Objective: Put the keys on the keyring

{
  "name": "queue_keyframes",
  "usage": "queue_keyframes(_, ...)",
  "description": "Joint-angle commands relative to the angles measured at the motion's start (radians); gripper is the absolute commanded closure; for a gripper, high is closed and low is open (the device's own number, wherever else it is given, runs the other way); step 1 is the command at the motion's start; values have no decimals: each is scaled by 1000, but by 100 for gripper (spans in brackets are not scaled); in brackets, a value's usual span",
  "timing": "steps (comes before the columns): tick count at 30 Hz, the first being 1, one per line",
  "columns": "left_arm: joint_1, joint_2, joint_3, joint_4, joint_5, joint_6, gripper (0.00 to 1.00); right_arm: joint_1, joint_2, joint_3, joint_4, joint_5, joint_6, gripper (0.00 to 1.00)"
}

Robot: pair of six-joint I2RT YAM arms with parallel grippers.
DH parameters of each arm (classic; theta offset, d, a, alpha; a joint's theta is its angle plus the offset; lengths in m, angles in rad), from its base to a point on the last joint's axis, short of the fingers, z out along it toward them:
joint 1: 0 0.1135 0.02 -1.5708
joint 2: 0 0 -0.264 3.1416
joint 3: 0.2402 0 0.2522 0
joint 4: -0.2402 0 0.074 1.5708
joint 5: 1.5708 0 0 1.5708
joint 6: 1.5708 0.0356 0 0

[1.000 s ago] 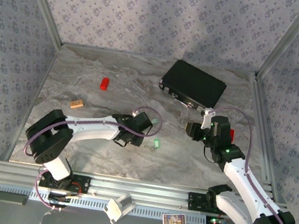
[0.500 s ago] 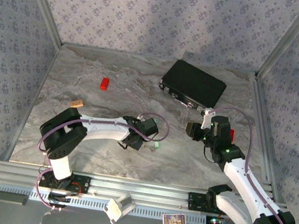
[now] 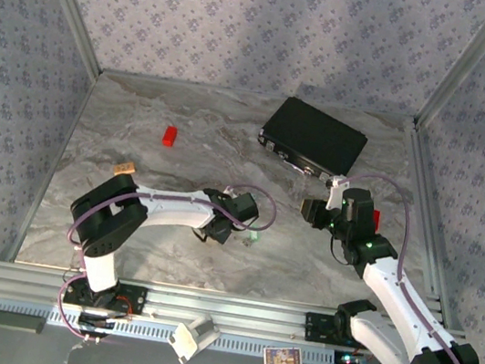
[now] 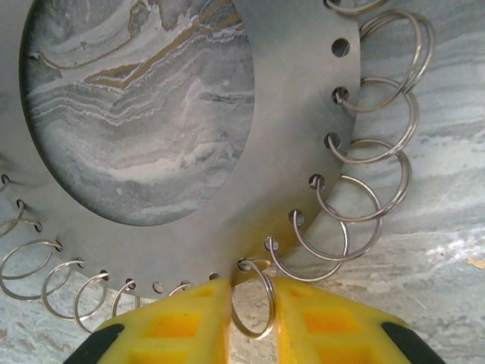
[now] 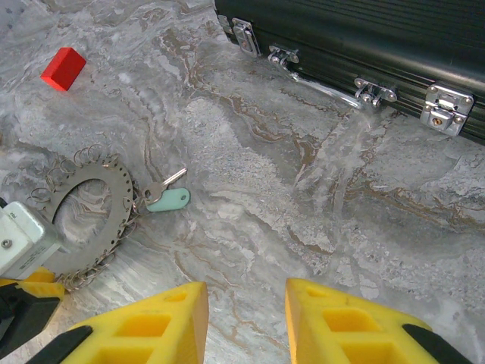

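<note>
The keyring (image 4: 288,114) is a flat grey metal disc with a big round hole and small split rings hooked through holes along its rim. It lies on the marble table. My left gripper (image 4: 251,303) has its yellow pads closing around one small split ring at the disc's near edge. One key with a mint-green head (image 5: 167,199) lies at the disc's (image 5: 91,205) right rim, touching the small rings there. My right gripper (image 5: 246,303) hangs open above bare table, well short of the key (image 3: 253,236), with nothing between its fingers.
A black rectangular case (image 3: 314,138) with metal latches (image 5: 447,108) lies at the back right. A small red block (image 3: 169,136) and an orange-tan block (image 3: 125,167) sit at the left. Aluminium frame rails border the table.
The left arm has shifted a little, and its jaws have narrowed around a small split ring. The right arm has stayed still.
</note>
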Motion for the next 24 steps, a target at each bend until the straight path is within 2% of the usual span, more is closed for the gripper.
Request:
queue_keyframes(1, -7, 15, 26, -32, -26, 9, 83, -5, 0, 27, -11, -8, -9, 67)
queue_keyframes(8, -12, 9, 36, -43, -57, 10, 95, -6, 0, 28, -13, -7, -9, 68)
queue_keyframes(11, -26, 2, 54, -96, -100, 10, 99, -5, -3, 30, -17, -7, -11, 68)
queue_keyframes(15, -37, -40, 64, -121, -159, 29, 100, -6, -3, 37, -23, -12, -10, 68)
queue_keyframes(19, -37, -129, 56, -115, -225, 93, 100, -6, -8, 59, -35, -26, -6, 68)
queue_keyframes(24, -34, -300, 17, -21, -281, 240, 100, -5, -7, 99, -39, -50, 0, 68)
